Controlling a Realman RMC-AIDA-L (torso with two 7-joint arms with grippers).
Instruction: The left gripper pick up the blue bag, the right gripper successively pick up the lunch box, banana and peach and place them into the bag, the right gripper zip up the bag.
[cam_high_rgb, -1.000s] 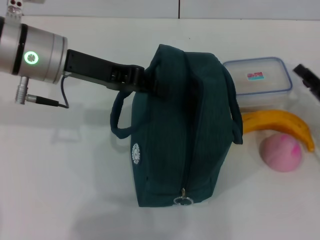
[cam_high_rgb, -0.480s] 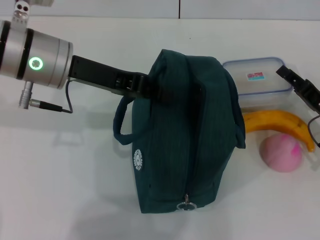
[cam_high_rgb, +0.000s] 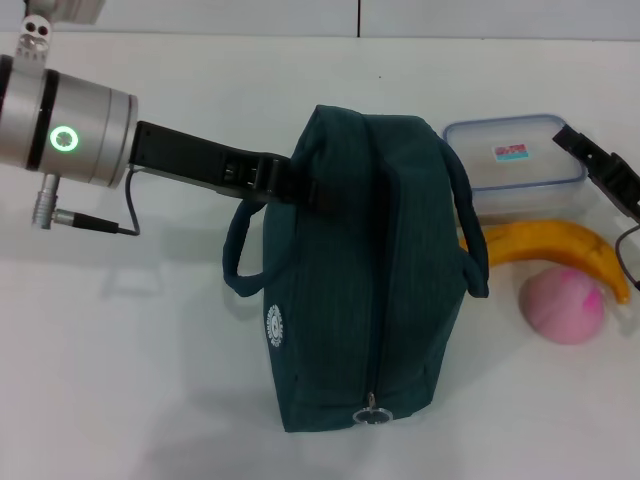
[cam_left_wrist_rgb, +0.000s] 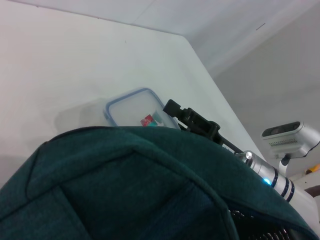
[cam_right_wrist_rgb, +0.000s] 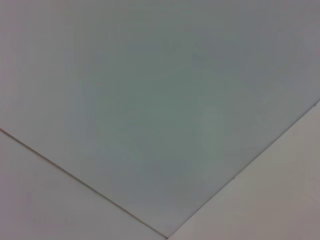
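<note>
The blue bag (cam_high_rgb: 370, 270) stands in the middle of the white table, with its zipper ring pull (cam_high_rgb: 370, 415) at the near end. My left gripper (cam_high_rgb: 300, 188) reaches in from the left and is shut on the bag's far left top edge, above one loop handle (cam_high_rgb: 240, 255). The lunch box (cam_high_rgb: 515, 165), banana (cam_high_rgb: 560, 243) and peach (cam_high_rgb: 567, 305) lie right of the bag. My right gripper (cam_high_rgb: 572, 140) hangs at the right edge, by the lunch box's far right corner. The left wrist view shows the bag (cam_left_wrist_rgb: 125, 190), the lunch box (cam_left_wrist_rgb: 131, 106) and the right gripper (cam_left_wrist_rgb: 175, 107) beyond it.
The white table (cam_high_rgb: 150, 380) stretches left of and in front of the bag. A wall seam runs along the back. The right wrist view shows only plain pale surfaces with two thin lines meeting at the bottom.
My right gripper has come in from the right edge to the lunch box's corner. The left gripper and the bag shifted slightly, and the bag's near end moved a little nearer.
</note>
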